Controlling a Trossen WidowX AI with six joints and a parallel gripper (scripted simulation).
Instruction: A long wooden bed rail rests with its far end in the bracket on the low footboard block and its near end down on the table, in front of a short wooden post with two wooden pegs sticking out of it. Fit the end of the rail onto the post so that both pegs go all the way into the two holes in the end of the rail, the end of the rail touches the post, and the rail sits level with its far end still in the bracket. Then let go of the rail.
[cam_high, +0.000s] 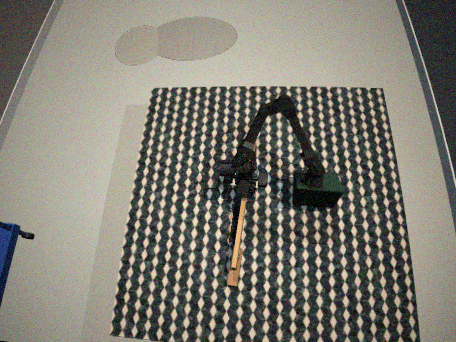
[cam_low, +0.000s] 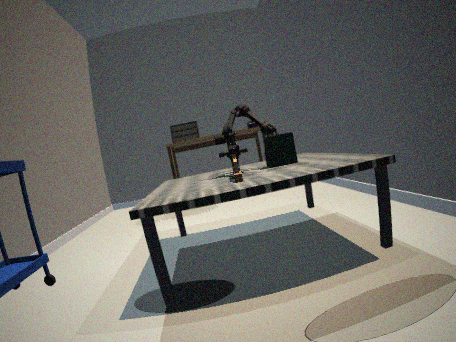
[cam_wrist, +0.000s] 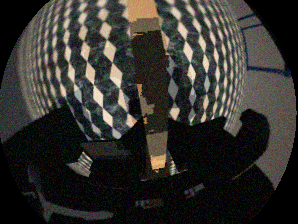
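Note:
The long wooden rail (cam_high: 239, 230) (cam_low: 234, 160) (cam_wrist: 150, 75) runs away from my gripper (cam_high: 244, 189) (cam_wrist: 149, 117). The gripper is shut on the rail close to its near end, one finger on each side. The far end lies over the low footboard block (cam_high: 233, 279) (cam_low: 238, 177); whether it is fully seated in the bracket is too small to tell. In the wrist view the rail is mostly in shadow, with its near part between the fingers. The post, both pegs and the end holes are hidden by the gripper and arm or too dark to make out, so contact there cannot be told.
A dark green box (cam_high: 320, 189) (cam_low: 281, 150) stands on the patterned table top (cam_high: 360, 280) (cam_low: 325, 162), under the arm's base. The arm arches from there to the rail. A blue cart (cam_high: 6, 250) (cam_low: 25, 272) stands off to the left on the floor.

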